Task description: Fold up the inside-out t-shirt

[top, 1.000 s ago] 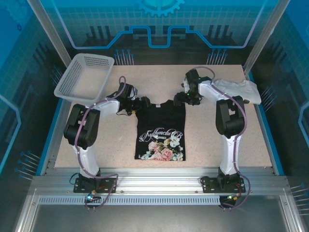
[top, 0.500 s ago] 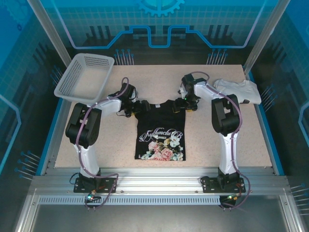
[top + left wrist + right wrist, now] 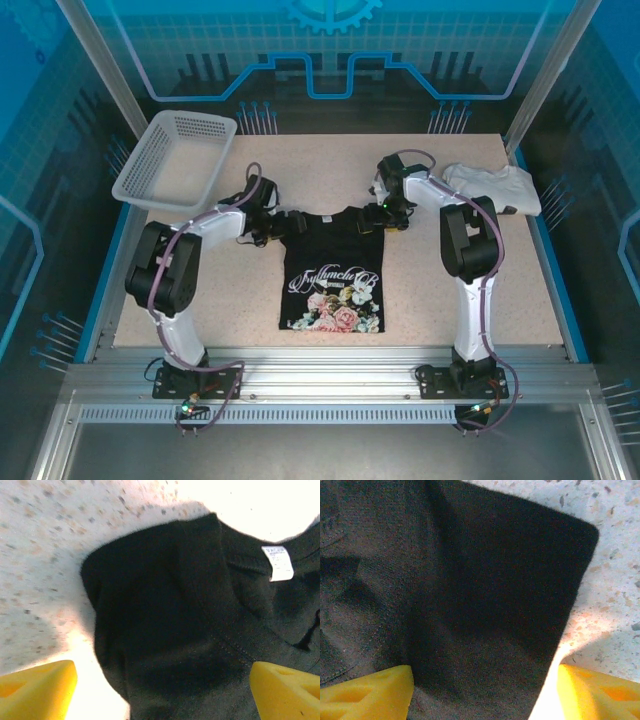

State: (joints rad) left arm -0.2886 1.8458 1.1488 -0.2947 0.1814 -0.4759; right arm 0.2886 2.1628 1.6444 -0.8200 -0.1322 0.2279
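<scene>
At about ten o'clock on the speckled table we saw a white mesh basket, one corner hanging over the table's edge, close beside the left arm and apart from the black shirt. To its right the left arm reached in toward the centre, and the left gripper sat low at the eleven o'clock corner of the black t-shirt.

In its wrist view the left gripper stood wide open and held nothing. Its two yellow fingertips were far apart at the bottom corners, the one at seven o'clock over bare table and the one at five o'clock over black cloth. The shirt's shoulder lay between them. A small white label showed at the neckline, at about two o'clock in that view.

The t-shirt lay flat in the middle of the table with its neck toward twelve o'clock and its hem toward six o'clock. A flower print and a line of white script showed on its lower half.

At the shirt's one o'clock corner we found the right gripper. From its own camera the right gripper was also spread wide, gripping nothing. Its yellow fingertips straddled the cloth's edge, one on the black fabric at seven o'clock and the other over the table at five o'clock. The shirt's corner ended at about two o'clock there.

At about two o'clock on the table lay a white folded garment, just beside the right arm and apart from the black shirt
</scene>
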